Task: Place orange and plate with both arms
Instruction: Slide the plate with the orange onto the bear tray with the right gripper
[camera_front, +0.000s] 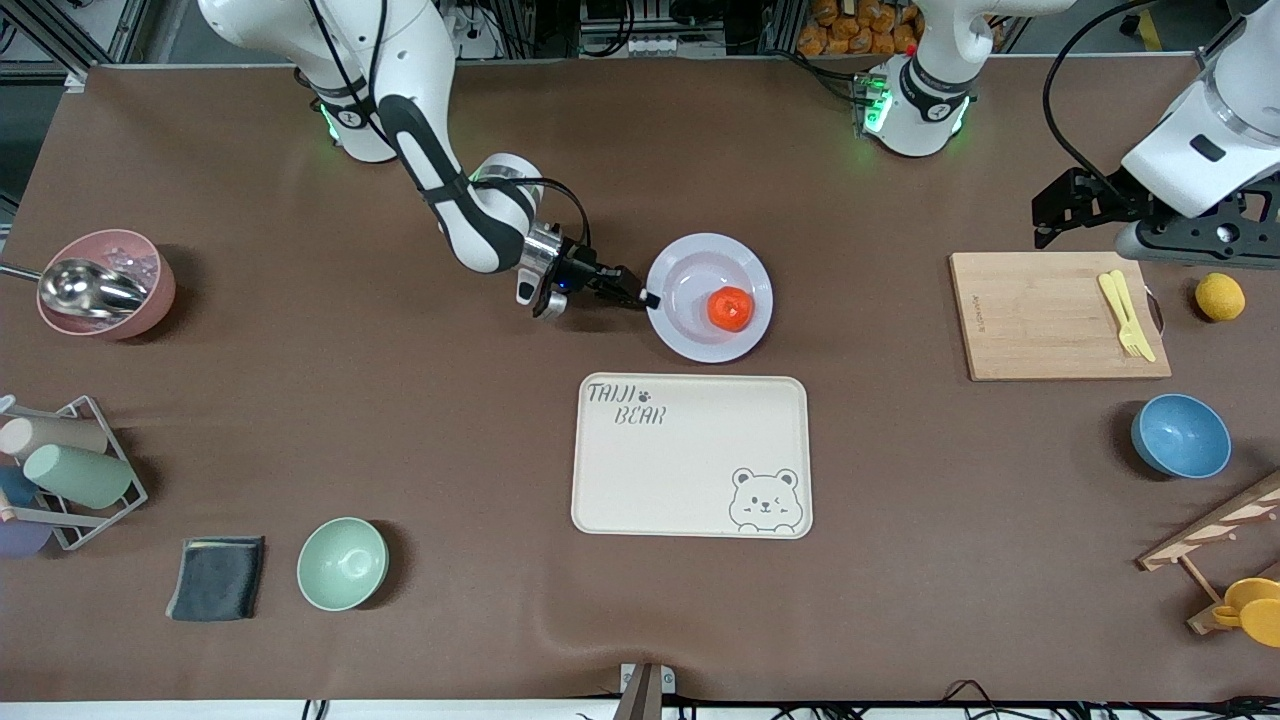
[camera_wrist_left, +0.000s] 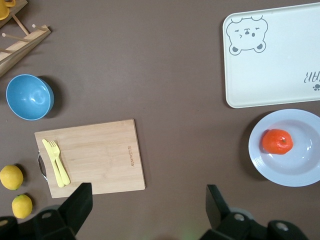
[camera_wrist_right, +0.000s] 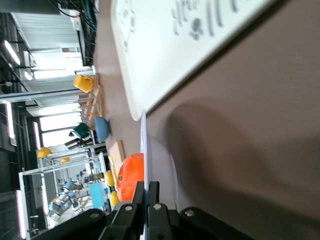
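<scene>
The white plate (camera_front: 700, 250) is held above the brown table, just farther from the front camera than the bear-printed tray (camera_front: 690, 455). The orange (camera_front: 730, 308) rests in its sunken centre. My right gripper (camera_front: 645, 297) is shut on the plate's rim at the edge toward the right arm's end. The right wrist view shows that rim (camera_wrist_right: 145, 145) edge-on between the shut fingers of the right gripper (camera_wrist_right: 148, 192), with the orange (camera_wrist_right: 131, 175) beside them. My left gripper (camera_front: 1060, 210) hangs open and empty over the table by the cutting board (camera_front: 1040, 320). Seen from the left wrist, the left gripper (camera_wrist_left: 148, 205) is well apart from the plate (camera_wrist_left: 300, 172) and the orange (camera_wrist_left: 277, 141).
The cutting board carries a yellow fork and knife (camera_front: 1125, 312), with a yellow fruit (camera_front: 1220, 296) and a blue bowl (camera_front: 1181, 435) close by. A pink bowl with a scoop (camera_front: 105, 283), a cup rack (camera_front: 70, 470), a dark cloth (camera_front: 217, 577) and a green bowl (camera_front: 342, 563) occupy the right arm's end.
</scene>
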